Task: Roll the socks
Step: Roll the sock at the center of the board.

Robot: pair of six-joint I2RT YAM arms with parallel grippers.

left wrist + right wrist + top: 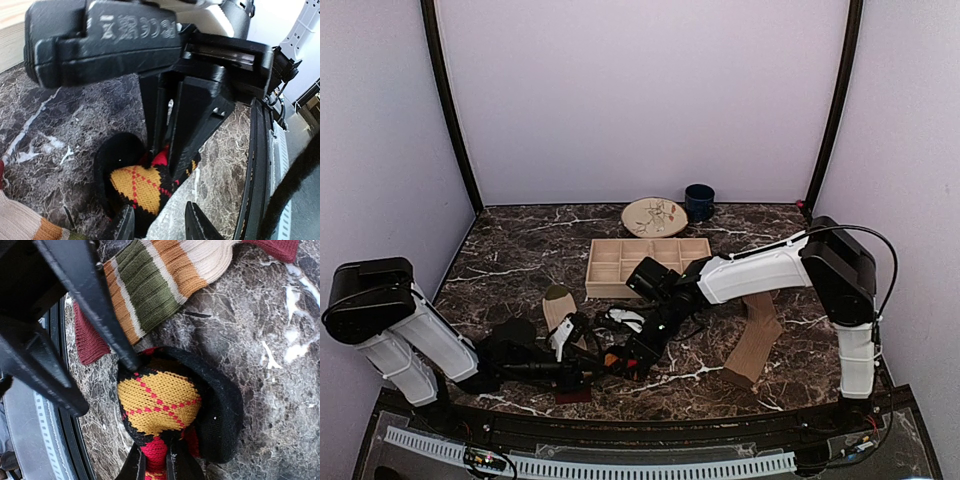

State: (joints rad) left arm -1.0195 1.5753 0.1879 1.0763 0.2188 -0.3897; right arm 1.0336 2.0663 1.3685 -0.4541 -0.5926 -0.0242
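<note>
The left pincer [160, 216] stands partly open. One fingertip touches the edge of the argyle sock [160, 400], but as far as I can tell it has hold of nothing. Just beside and partly under this pincer, the striped sock [155, 280] lies flat and unrolled on the surface [520, 250]. The argyle sock sits between the two pincers, bunched into a loose bundle with its black cuff curling round the yellow diamonds. The right pincer [157, 464] is clamped tight on the red end of that bundle. Well off to the right of the right pincer, the tan sock [755, 345] lies flat. My judgement is that one roll is partway done and two socks are not yet begun.
</note>
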